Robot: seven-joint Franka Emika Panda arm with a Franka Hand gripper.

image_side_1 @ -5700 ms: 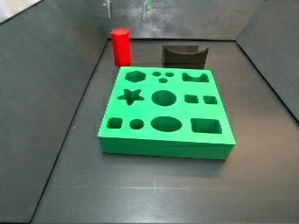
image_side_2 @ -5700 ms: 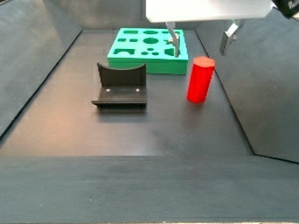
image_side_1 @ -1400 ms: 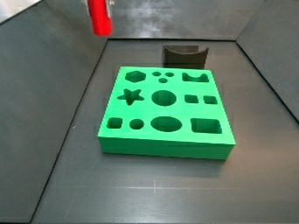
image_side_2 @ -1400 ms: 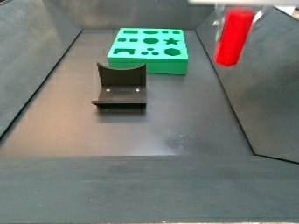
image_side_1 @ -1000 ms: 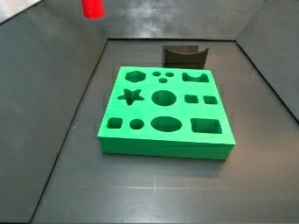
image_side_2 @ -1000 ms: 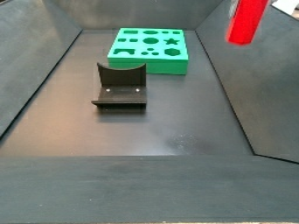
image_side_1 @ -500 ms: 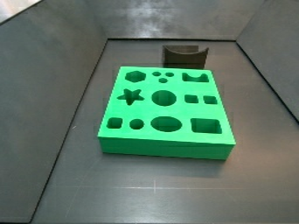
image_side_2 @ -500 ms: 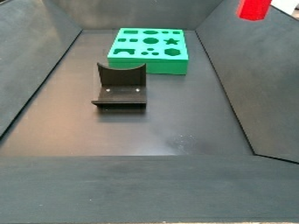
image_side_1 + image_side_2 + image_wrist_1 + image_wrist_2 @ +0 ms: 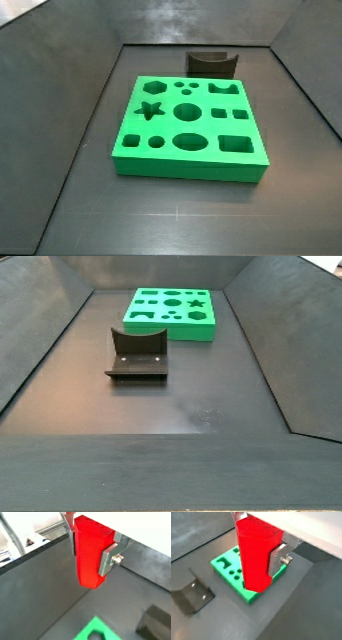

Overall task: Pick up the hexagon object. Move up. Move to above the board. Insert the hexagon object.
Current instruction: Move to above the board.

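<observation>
Hexagon object (image 9: 90,554) clamped upright in your jaws, gripper (image 9: 259,554) high over worktop (image 9: 174,396), out of both side views. Board (image 9: 190,125) flat on worktop, holes empty. Fixture (image 9: 138,353) just beside board.

Board and fixture on the floor, peg held high above

The gripper (image 9: 90,549) sits outside both side views; in both wrist views its fingers (image 9: 278,558) clamp the hexagon object (image 9: 256,554), well above the floor. In a side view the board (image 9: 190,125) lies flat mid-floor, with the fixture (image 9: 211,62) just behind its far edge. In a side view the fixture (image 9: 138,353) stands nearer and the board (image 9: 171,313) farther.
</observation>
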